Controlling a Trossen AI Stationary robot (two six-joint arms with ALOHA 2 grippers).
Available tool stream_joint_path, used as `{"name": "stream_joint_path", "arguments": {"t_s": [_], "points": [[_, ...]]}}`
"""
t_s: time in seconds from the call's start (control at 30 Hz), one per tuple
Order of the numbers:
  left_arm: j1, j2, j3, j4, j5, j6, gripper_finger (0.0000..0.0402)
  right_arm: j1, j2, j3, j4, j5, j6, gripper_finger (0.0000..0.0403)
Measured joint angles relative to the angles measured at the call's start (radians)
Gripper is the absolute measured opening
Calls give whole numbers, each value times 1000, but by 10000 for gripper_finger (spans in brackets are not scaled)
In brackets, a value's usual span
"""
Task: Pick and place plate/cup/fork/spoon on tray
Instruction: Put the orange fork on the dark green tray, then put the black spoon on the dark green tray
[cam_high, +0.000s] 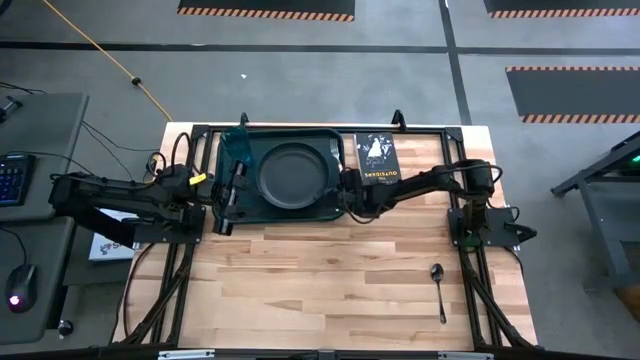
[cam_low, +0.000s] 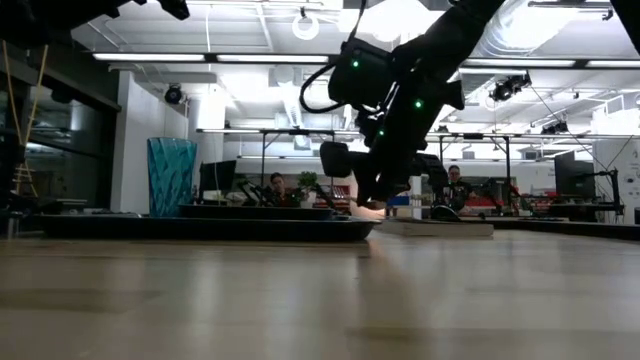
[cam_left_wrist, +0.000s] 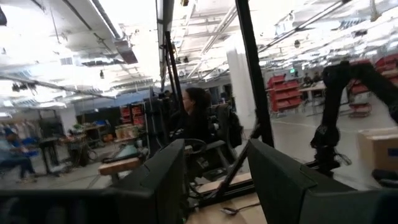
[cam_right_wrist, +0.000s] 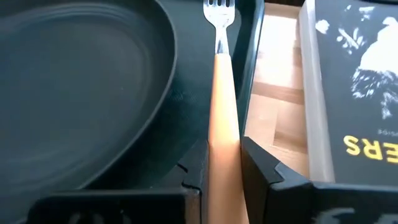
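Observation:
The dark green tray (cam_high: 330, 205) lies at the table's far side with the black plate (cam_high: 297, 175) on it and the teal cup (cam_high: 238, 145) standing in its far left corner. My right gripper (cam_right_wrist: 225, 177) is over the tray's right strip, between the plate (cam_right_wrist: 81, 87) and the tray's rim (cam_right_wrist: 252, 68). It is shut on the fork (cam_right_wrist: 222, 81), which has a tan handle. My left gripper (cam_left_wrist: 217, 186) is open and empty at the tray's left edge (cam_high: 226, 205). The spoon (cam_high: 438, 285) lies on the table at the near right. My right gripper pinches the fork's tan handle (cam_right_wrist: 224, 155) between its two fingers, toward the handle's free end. The fingers lie along the fork, coming from the table's near side. The tines (cam_right_wrist: 219, 9) point to the far edge over the tray floor; whether they rest on it I cannot tell.
A black book with white print (cam_high: 378, 160) lies just right of the tray, close beside my right gripper. The bare wooden tabletop (cam_high: 320, 280) spreads across the near half. People sit in the room beyond the table (cam_low: 275, 185).

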Motion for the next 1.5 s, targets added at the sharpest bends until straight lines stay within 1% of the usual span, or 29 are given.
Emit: {"name": "stream_joint_path", "arguments": {"t_s": [0.17,0.33,0.6,0.73,0.83,1.2,1.3,1.37,1.5], "points": [[0,0,0,0,-1,22,165,-1,0,0,5,-8,66,41],[0,0,0,6,-2,39,165,-3,8,0,45,-26,99,42],[0,0,0,13,-4,40,165,-14,79,1,150,-45,101,44],[0,0,0,13,-4,39,165,-18,84,1,155,-45,109,50],[0,0,0,13,-4,33,165,-21,84,1,160,-47,106,64],[0,0,0,14,-4,32,165,-21,85,1,173,-52,96,139],[0,0,0,14,-4,32,165,-21,85,1,172,-48,59,155],[0,0,0,14,-4,30,165,-21,77,0,146,-23,9,162],[0,0,0,13,-4,29,165,-19,17,0,37,59,-4,168]]}}
